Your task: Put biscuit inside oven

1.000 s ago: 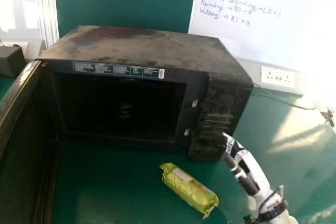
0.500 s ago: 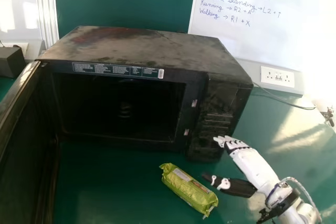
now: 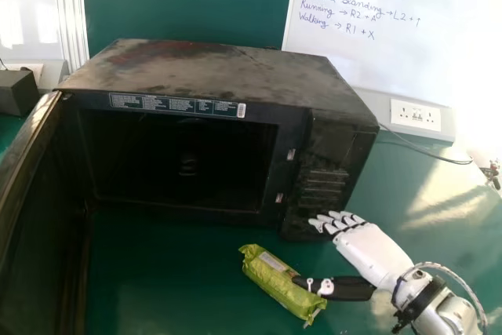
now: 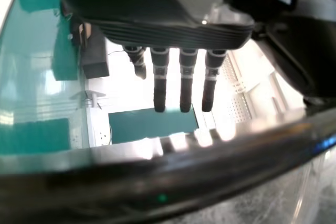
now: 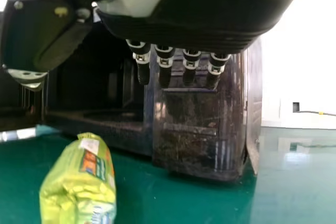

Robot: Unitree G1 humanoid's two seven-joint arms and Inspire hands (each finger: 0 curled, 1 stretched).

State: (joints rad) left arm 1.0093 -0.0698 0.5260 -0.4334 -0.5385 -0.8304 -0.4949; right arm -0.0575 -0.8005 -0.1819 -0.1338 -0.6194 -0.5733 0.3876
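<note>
The right hand [image 3: 372,253] has moved, thumb at the edge of the packet [image 3: 276,278].

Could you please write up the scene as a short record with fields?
oven: black, on the green table
door: open, at the oven's left side
biscuit: yellow-green packet, lying on the table before the oven
right robot hand: fingers straight, beside the biscuit; thumb overlaps it in the head view, contact unclear
left robot hand: fingers straight, holding nothing
background: whiteboard with handwriting, wall socket
task status: biscuit outside the oven, not yet gripped
</note>
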